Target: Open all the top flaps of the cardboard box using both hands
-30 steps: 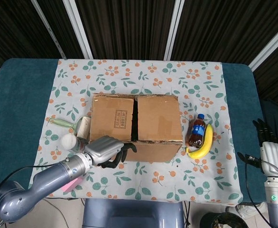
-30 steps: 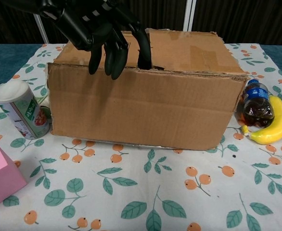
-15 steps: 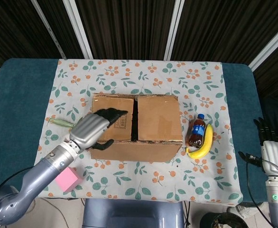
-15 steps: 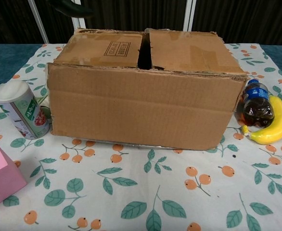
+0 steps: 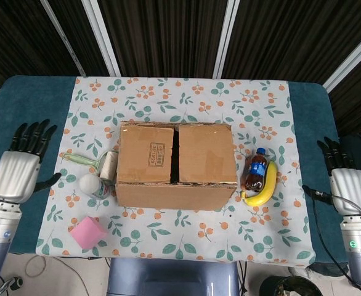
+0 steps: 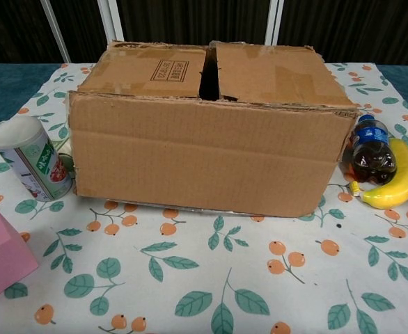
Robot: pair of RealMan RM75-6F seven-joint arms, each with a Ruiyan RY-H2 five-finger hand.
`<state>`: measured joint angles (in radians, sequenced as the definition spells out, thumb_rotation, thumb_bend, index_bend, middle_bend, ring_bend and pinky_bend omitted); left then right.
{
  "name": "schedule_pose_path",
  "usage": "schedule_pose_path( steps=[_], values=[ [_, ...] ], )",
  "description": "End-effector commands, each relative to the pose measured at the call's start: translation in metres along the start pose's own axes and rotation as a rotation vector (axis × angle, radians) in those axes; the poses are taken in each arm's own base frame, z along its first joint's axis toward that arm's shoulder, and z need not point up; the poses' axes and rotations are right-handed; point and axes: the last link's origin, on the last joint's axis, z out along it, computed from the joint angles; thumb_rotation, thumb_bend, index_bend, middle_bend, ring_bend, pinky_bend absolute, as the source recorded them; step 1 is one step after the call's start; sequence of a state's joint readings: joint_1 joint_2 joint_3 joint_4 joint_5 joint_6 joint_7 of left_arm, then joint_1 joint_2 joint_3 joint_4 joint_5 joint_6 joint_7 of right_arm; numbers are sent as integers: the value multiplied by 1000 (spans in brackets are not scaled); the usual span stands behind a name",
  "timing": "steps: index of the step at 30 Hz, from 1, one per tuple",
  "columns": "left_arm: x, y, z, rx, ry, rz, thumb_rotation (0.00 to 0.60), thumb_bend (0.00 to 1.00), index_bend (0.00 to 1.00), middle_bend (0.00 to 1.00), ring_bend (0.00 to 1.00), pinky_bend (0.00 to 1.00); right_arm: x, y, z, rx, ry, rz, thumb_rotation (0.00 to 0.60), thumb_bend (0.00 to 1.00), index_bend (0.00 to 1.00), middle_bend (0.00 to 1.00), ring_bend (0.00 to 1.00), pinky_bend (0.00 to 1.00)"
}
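Left robot hand (image 5: pixel 17 172): empty, fingers spread, palm down over the worktop's (image 5: pixel 20 111) teal edge, well apart from the box. Beside it, a can (image 6: pixel 28 158) and pink block (image 5: pixel 87 232). Mid-cloth, cardboard box (image 5: pixel 175 165): brown, both top flaps (image 6: pixel 211 69) lying flat and closed, a dark seam between them running front to back; long axis left to right. Just right, bottle (image 5: pixel 255 169) and banana (image 5: pixel 264 187). Right robot hand (image 5: pixel 345 185): empty, fingers extended, off the worktop's right edge.

I'm seeing bright, even overhead light in both views. Everything is staying sharp, shadows are lying soft and the background is sitting dark.
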<state>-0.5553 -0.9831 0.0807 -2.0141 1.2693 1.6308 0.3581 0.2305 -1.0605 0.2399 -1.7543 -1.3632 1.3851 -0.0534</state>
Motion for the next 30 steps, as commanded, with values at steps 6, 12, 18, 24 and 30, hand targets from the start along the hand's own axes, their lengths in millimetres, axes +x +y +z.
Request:
schedule_pose_path(
  steps=[6,12,18,24,30],
  values=[
    [-41,-53,-52,156,34,-19,600,136,0,0,0,10,12,-35,32,106,-9,-24,600,249,0,0,0,209],
    [-64,-73,-74,202,61,-50,600,143,0,0,0,10,16,-78,61,244,-69,-94,600,353,0,0,0,209],
    [-68,-81,-74,217,56,-129,600,174,0,0,0,10,19,-148,106,448,-132,-191,600,680,0,0,0,209],
    [-70,-81,-73,201,26,-167,600,193,0,0,0,10,7,-197,135,562,-195,-265,600,1000,104,91,91,219],
    [-71,-83,-71,208,11,-204,600,193,0,0,0,10,-17,-233,148,643,-251,-317,600,1000,267,180,148,234]
  ],
)
